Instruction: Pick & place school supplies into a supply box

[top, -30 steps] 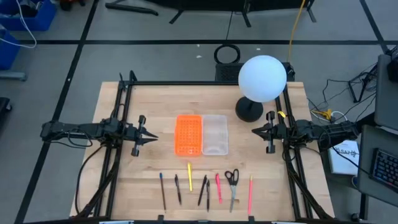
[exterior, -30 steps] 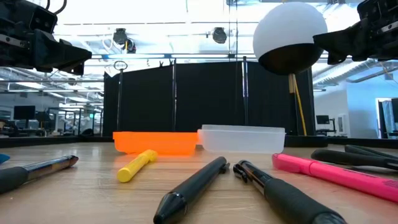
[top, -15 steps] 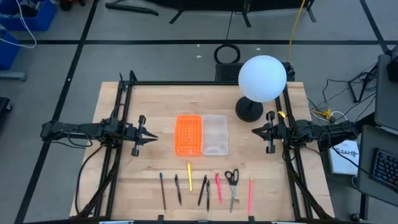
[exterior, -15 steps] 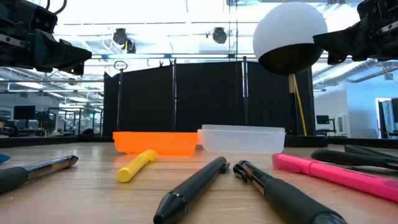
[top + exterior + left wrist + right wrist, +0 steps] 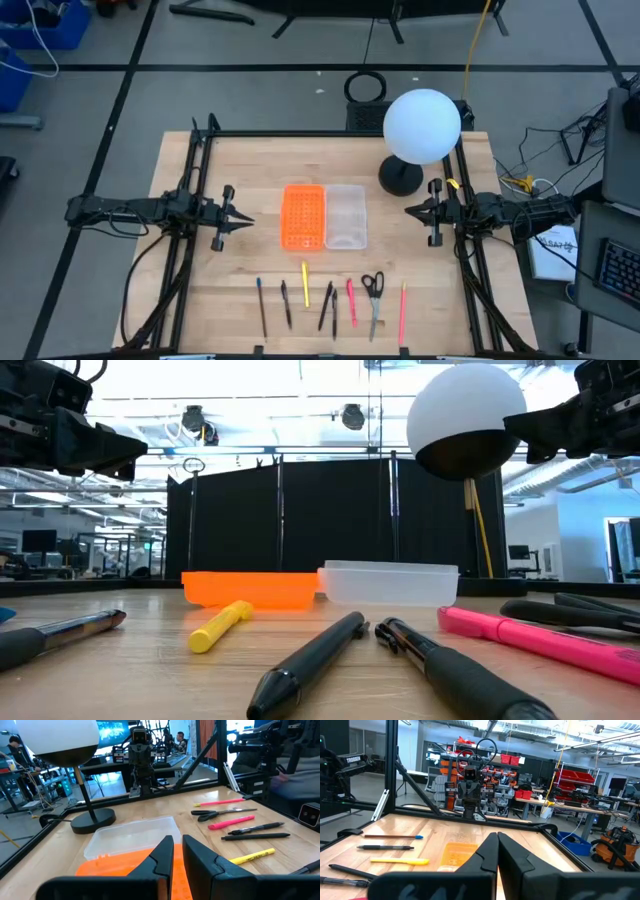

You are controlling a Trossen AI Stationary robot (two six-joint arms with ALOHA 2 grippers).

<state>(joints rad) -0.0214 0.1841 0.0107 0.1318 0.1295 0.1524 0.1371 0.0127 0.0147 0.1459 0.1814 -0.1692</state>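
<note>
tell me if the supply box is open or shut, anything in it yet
Open and empty: the supply box lies flat, orange and clear halves side by side, and the pens are on the table.

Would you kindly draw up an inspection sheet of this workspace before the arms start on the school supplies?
Surface: wooden table, dry and clean where visible.
Job's things: supply box open at mid table, orange half beside clear half, nothing seen in it; pens and pencils in a row along the near edge, among them a yellow pen and a pink pen; scissors in the same row.
Clutter: white globe lamp at the far right corner.
Grippers: left gripper slightly open and right gripper shut, holding nothing, flanking the box.
Cables: yellow cable hanging beyond the table.
Surroundings: keyboard on a desk at right.
</note>
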